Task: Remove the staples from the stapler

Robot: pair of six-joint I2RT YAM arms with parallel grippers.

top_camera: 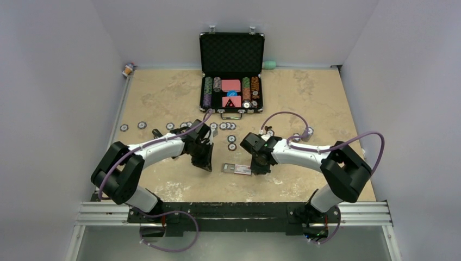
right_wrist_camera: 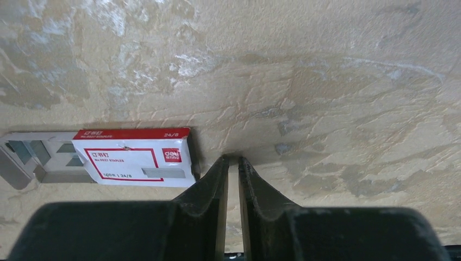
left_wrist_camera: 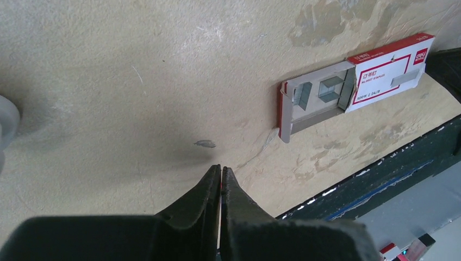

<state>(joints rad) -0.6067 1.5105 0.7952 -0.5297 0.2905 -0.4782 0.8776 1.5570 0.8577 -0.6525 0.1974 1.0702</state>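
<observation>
A slim black bar end (top_camera: 157,132) sticks out behind my left forearm; it looks like the stapler, mostly hidden. Neither wrist view shows it. A tiny silvery-grey bit (left_wrist_camera: 205,144) lies on the table just ahead of my left gripper (left_wrist_camera: 221,167), which is shut and empty; this gripper also shows in the top view (top_camera: 207,163). My right gripper (right_wrist_camera: 233,159) hangs low over the table, its jaws nearly closed with a thin empty gap; the top view shows it too (top_camera: 260,167).
A cardboard staple box with a red-white label (top_camera: 237,169) lies between the grippers, its tray slid out (left_wrist_camera: 315,98); its end is beside my right fingers (right_wrist_camera: 133,157). An open black chip case (top_camera: 231,54) stands at the back. Loose poker chips (top_camera: 232,142) dot the middle.
</observation>
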